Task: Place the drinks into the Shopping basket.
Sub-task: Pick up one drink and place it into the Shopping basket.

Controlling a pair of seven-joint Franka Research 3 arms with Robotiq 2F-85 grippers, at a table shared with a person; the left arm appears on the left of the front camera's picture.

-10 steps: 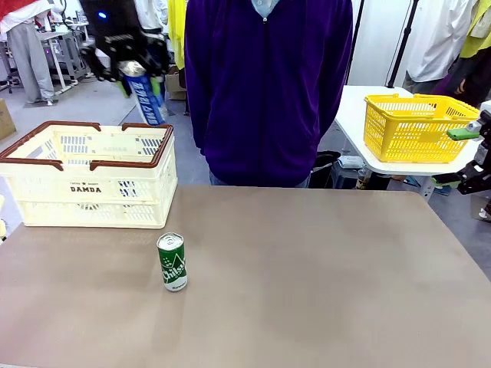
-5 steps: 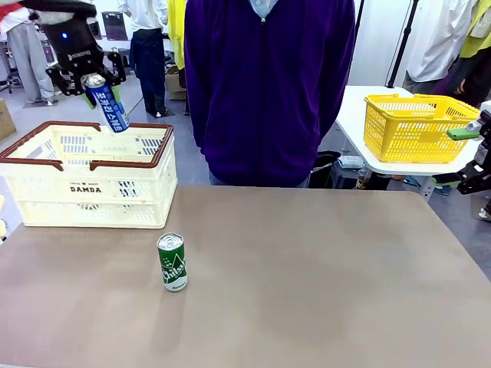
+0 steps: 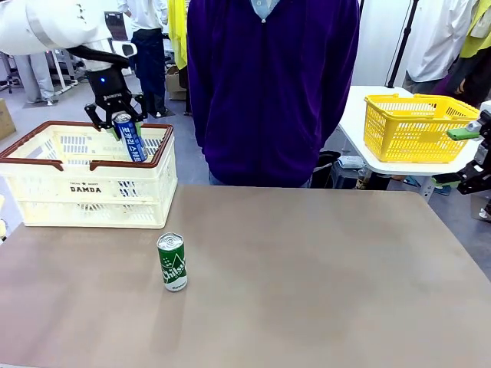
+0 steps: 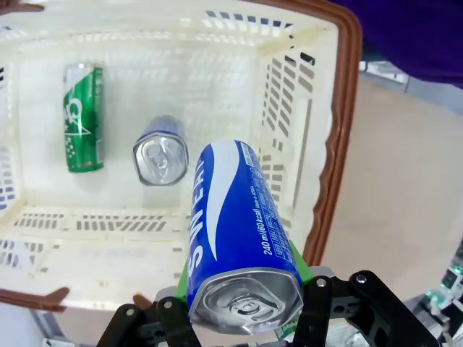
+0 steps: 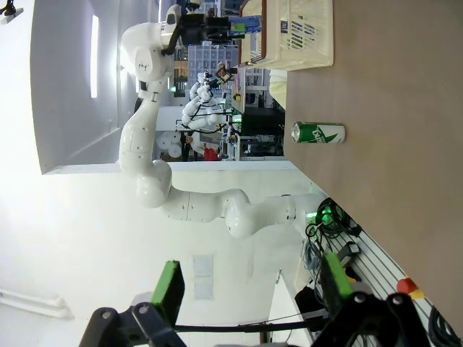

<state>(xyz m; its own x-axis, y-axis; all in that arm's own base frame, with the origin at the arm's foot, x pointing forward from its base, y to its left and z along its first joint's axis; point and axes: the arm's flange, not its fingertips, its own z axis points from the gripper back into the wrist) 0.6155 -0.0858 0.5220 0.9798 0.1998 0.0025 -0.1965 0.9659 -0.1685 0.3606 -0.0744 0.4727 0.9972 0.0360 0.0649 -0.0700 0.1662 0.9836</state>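
Left gripper [image 3: 123, 123], clamped on the blue Pocari Sweat can [image 3: 131, 137], has dropped from above to just inside the Shopping basket [image 3: 92, 188], nearing release; the green can [image 3: 173, 262] waits on the table before the basket, right gripper [image 5: 249, 289] open

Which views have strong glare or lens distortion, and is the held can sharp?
Right wrist view: a blown-out white area covers the left side and the picture is rolled sideways. Left wrist view: wide-angle bending of the Shopping basket rim; the blue can is sharp. Front view: even, soft light.

Glossy metal blue can [image 4: 231, 231], slotted matt plastic basket [image 4: 329, 130], matt tabletop [image 3: 322, 276].
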